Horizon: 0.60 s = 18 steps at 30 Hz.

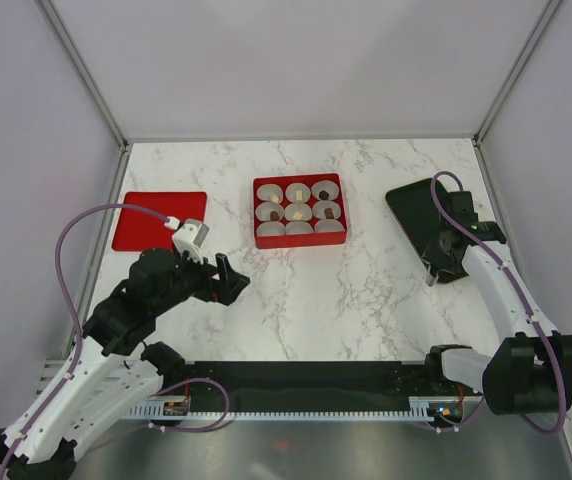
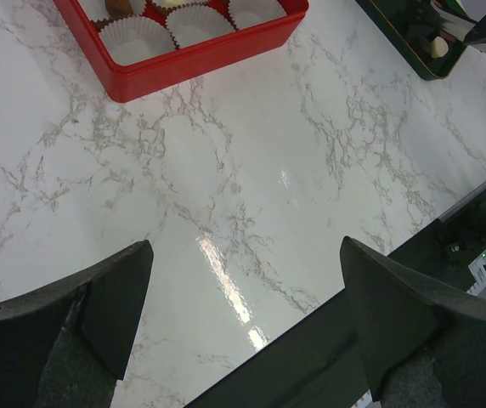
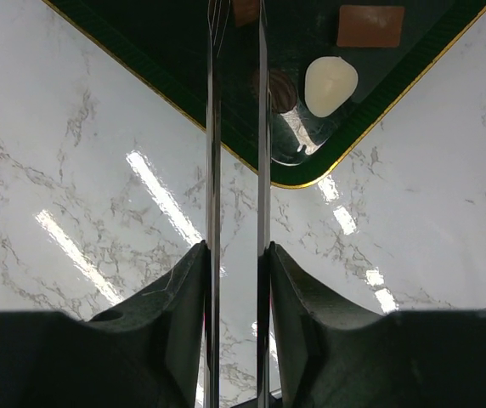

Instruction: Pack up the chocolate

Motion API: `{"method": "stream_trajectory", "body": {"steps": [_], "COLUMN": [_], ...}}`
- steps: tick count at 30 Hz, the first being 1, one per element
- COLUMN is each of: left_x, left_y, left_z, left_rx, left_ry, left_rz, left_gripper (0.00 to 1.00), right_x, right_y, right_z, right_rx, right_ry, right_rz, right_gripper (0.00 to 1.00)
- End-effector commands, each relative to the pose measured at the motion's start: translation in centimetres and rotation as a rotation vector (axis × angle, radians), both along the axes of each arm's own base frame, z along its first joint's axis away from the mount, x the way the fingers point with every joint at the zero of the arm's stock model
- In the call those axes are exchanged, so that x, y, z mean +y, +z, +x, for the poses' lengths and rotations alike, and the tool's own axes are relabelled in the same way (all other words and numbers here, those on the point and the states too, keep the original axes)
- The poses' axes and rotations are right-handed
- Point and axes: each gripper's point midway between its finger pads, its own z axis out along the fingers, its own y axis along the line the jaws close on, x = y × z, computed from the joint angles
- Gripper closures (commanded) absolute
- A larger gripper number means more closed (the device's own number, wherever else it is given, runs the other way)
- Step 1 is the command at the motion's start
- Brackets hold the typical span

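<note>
Chocolate (image 3: 330, 85): small lumps, one cream-white teardrop, one dark brown round and one tan-orange slab, on green tray (image 3: 124, 42) at top of right wrist frame. A few more sit in cups of red box (image 1: 298, 241). Right gripper (image 3: 236, 34): thin blades narrowly apart over tray, cannot tell if clamped. Left gripper (image 2: 243, 297): fingers wide apart, lower left.

Red box (image 1: 298, 181) of paper cups (image 1: 328, 226), red mat (image 1: 158, 220), dark tray (image 1: 416, 210), marble table (image 1: 346, 300).

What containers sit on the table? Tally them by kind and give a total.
Red compartment box: 1
White paper cups: 9
Flat red tray: 1
Dark green tray: 1
Total: 12
</note>
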Motion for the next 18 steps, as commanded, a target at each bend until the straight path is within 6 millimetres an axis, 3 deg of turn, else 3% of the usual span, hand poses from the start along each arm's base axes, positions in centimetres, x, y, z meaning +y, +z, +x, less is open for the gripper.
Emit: {"method": "stream_trajectory", "body": {"steps": [1, 8, 12, 15, 18], "left_x": [-0.3, -0.3, -0.2, -0.1, -0.1], "left_y": [0.4, 0.3, 0.1, 0.0, 0.0], "left_z": [0.4, 0.5, 0.7, 0.7, 0.8], "left_rx": [-0.015, -0.01, -0.008, -0.005, -0.006], "left_ry": [0.0, 0.005, 0.012, 0.018, 0.022], "left_rz": [-0.014, -0.005, 0.002, 0.004, 0.007], "left_gripper": [0.01, 0.01, 0.01, 0.01, 0.01], "right_x": [0.6, 1.7, 2.6, 4.6, 7.7], "right_y": [1.0, 3.6, 7.0, 9.0, 10.1], "right_z": [1.3, 2.8, 4.5, 5.6, 6.3], "right_rx": [-0.062, -0.137, -0.228, -0.279, -0.298], "right_ry": [0.045, 0.146, 0.199, 0.266, 0.359], "right_rz": [0.029, 0.057, 0.075, 0.112, 0.136], "right_gripper": [0.6, 0.68, 0.69, 0.69, 0.7]}}
